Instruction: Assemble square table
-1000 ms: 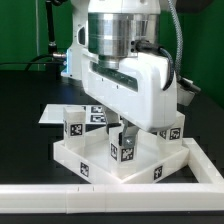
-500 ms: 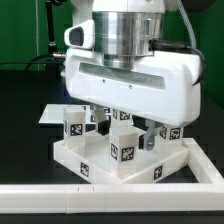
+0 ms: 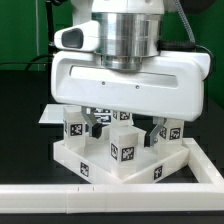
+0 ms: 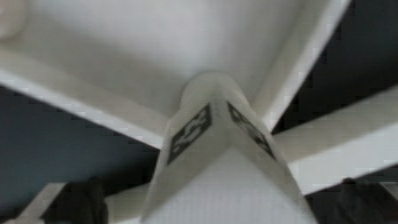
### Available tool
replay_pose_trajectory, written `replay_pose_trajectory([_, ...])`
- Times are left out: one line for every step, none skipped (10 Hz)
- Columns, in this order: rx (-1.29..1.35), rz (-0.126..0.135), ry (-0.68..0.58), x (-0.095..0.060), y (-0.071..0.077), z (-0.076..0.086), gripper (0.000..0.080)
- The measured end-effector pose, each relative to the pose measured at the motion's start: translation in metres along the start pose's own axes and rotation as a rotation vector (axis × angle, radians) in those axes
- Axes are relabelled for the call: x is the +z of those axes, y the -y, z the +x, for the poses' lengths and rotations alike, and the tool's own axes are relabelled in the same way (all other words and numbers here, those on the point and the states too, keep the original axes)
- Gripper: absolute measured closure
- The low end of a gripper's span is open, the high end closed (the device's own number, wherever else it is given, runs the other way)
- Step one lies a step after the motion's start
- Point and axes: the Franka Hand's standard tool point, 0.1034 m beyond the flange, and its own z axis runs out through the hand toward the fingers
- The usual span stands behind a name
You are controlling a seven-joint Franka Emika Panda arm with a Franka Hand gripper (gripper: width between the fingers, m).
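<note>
Gripper (image 3: pixel 128 128) hovers with jaws wide and empty over a tagged leg (image 3: pixel 125 146) standing upright in the tabletop (image 3: pixel 120 170) near the border bar (image 3: pixel 60 199); leg-fitting seems underway, next likely gripping this same leg again to turn it further.

A black table top (image 3: pixel 20 130) is seen carrying everything. A white plastic square tray-like tabletop (image 3: pixel 100 172) is laid directly on it. A long white border bar (image 3: pixel 60 200) is set along the near edge, just beside the tabletop.
</note>
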Motion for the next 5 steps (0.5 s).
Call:
replay_pose_trajectory([-0.139, -0.005, 0.001, 0.001, 0.0012, -0.0009, 0.015])
replay_pose_trajectory([-0.195, -0.006, 0.0, 0.0013, 0.0032, -0.0013, 0.015])
replay_pose_trajectory([-0.286, -0.009, -0.008, 0.0022, 0.0058, -0.0022, 0.015])
replay_pose_trajectory([-0.325, -0.007, -0.02, 0.004, 0.0077, -0.0039, 0.015])
replay_pose_trajectory([-0.388, -0.011, -0.02, 0.0034, 0.0063, -0.0033, 0.015])
